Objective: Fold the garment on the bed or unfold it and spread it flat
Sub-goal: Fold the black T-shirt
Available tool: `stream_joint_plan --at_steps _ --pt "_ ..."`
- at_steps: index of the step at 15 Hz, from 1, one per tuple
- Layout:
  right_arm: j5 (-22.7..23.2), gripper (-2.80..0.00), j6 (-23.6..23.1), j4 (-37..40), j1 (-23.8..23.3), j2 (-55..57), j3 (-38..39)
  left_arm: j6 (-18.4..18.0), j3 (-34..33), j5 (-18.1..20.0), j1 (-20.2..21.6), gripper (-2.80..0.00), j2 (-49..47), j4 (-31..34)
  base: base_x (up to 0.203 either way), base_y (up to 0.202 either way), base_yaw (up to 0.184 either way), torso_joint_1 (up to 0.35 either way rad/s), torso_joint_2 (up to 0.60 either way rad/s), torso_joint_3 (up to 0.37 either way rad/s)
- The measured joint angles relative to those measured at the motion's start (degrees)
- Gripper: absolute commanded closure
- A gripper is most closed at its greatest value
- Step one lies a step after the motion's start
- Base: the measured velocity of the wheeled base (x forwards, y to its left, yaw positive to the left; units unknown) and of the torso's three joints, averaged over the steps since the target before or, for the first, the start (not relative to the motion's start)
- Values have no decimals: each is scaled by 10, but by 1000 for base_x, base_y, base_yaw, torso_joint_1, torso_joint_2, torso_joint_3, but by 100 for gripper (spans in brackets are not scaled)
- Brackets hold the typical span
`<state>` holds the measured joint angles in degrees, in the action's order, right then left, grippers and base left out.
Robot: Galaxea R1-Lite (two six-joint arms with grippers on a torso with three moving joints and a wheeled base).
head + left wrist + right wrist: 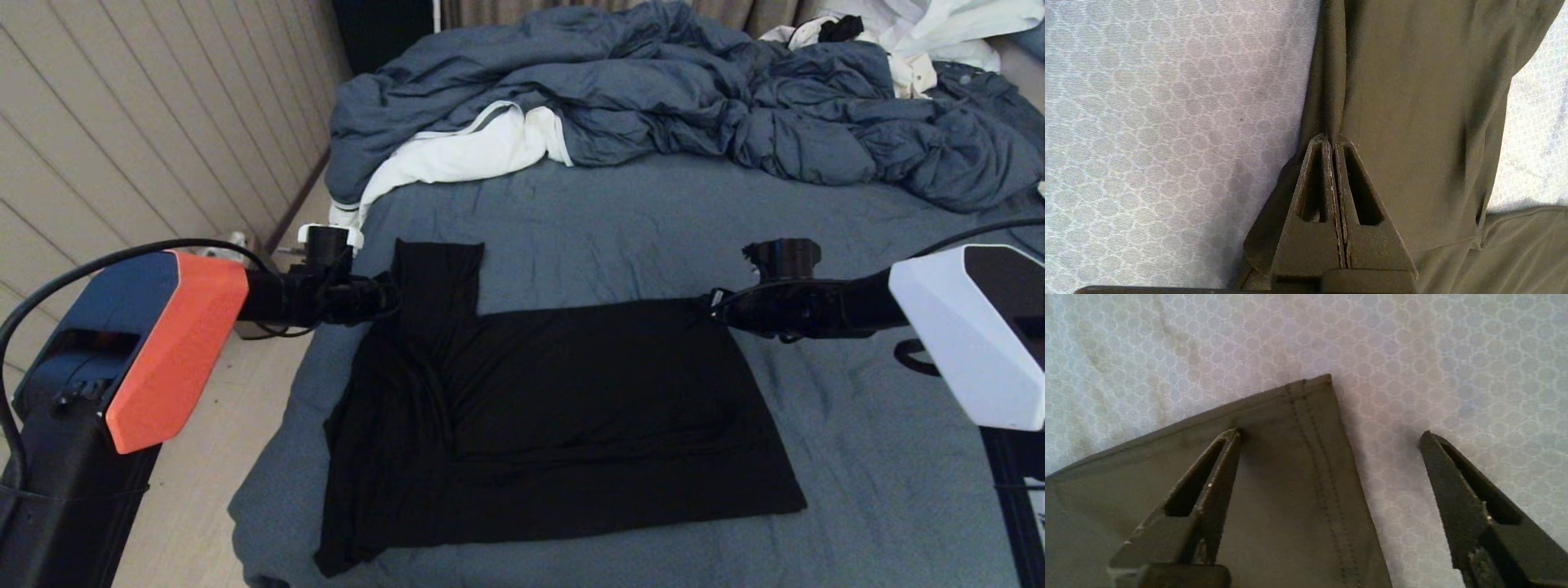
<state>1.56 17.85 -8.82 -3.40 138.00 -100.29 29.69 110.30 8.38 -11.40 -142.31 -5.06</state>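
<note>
1. The garment [571,408] lies on the bed [620,220], near the bed's front edge and toward its left side in the head view; it is black, mostly flat, with its plain face up and no print in sight; one sleeve [437,273] sticks out flat toward the far side at the left end; the left part is bunched into long folds that run down to a loose corner by the bed's edge.
2. The left gripper [384,298] reaches in from the left at the garment's left shoulder, just below the sleeve; in the left wrist view its jaws are pressed together, and a ridge of the black cloth [1412,102] rises right at their tips [1333,139]; they are pinching the garment there.
3. The right gripper [718,306] sits at the garment's far right corner; in the right wrist view its jaws are spread wide, one finger [1208,490] over the hemmed corner [1306,416] of the cloth, the other finger [1457,486] over the bare sheet beside it; nothing is held between them, and the corner lies flat on the sheet with its double stitching showing.
4. The puffy blue-grey duvet [735,90] is heaped across the far side of the bed, well apart from the garment; a white cloth [465,151] spills out from under the duvet's left end; more white fabric [931,33] lies at the far right corner.
5. A panelled wall [147,122] runs along the bed's left side.
</note>
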Motion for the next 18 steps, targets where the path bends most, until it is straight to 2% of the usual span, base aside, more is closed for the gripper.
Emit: stream_joint_plan --at_steps 13,18 --pt "-11 0 3 -1 7 17 -11 0 0 0 -3 0 -4 0 0 0 0 0 0 0" --pt "-11 0 13 1 6 -16 1 5 -8 -3 -7 0 11 0 0 0 0 0 0 0"
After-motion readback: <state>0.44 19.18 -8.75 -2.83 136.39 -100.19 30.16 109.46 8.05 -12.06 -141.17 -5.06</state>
